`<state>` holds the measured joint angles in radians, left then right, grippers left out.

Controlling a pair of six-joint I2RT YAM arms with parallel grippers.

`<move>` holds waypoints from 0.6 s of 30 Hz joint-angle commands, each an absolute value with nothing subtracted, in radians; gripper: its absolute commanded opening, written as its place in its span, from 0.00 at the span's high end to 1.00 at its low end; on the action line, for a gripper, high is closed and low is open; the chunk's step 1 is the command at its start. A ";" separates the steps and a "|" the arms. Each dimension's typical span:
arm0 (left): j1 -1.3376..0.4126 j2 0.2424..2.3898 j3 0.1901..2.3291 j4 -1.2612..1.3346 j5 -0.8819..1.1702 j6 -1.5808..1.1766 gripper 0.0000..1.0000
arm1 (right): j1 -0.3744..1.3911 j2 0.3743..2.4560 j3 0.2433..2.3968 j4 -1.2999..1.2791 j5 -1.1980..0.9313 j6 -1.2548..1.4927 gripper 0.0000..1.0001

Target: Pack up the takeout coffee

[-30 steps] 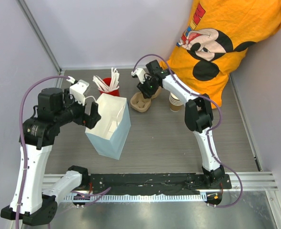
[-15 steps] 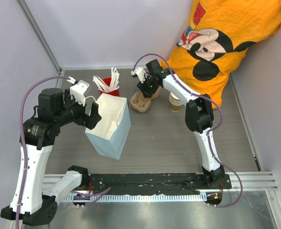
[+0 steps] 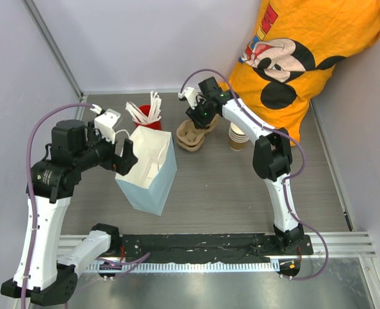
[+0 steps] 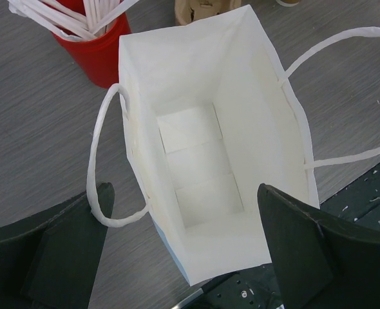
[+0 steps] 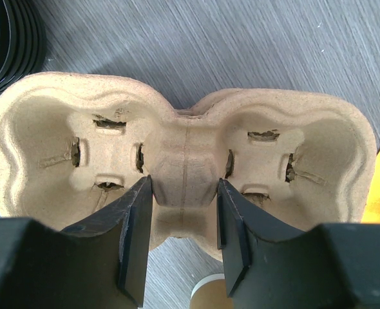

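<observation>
The takeout coffee's brown kraft cup (image 3: 238,138) stands at the back, right of a brown pulp cup-carrier tray (image 3: 189,136). Its white rim (image 5: 209,290) peeks in below the tray in the right wrist view. A stack of black lids (image 5: 8,38) lies beside the tray. My right gripper (image 5: 183,183) is shut on the tray's (image 5: 61,148) centre ridge, both cup wells empty. My left gripper (image 4: 187,248) is open, its fingers (image 4: 67,251) standing either side of the near end of an upright light-blue paper bag (image 4: 196,161), which is empty inside.
A red cup of white sticks (image 3: 150,114) stands behind the bag (image 3: 148,170). An orange cloth with a Mickey Mouse print hangs at the back right. Walls close the left and back sides. A black rail (image 3: 209,244) runs along the near edge.
My right gripper has risen slightly with the tray's ridge in it, lifting the tray. The left arm and bag have not moved.
</observation>
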<state>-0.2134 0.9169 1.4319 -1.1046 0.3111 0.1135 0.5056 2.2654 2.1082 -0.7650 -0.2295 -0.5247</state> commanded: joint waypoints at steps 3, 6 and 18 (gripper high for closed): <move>-0.206 0.899 1.422 -1.081 0.327 0.107 0.01 | 0.520 2.252 2.092 -0.716 -0.221 -0.517 0.51; -0.206 0.899 1.422 -1.083 0.324 0.112 0.01 | 0.522 2.250 2.091 -0.710 -0.221 -0.515 0.47; -0.204 0.897 1.413 -1.081 0.328 0.110 0.01 | 0.520 2.270 2.094 -0.707 -0.219 -0.518 0.40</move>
<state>-0.2127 0.9092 1.4166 -1.1046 0.3119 0.1127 0.5152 2.2654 2.0884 -0.7448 -0.2253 -0.5209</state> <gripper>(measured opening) 0.988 0.587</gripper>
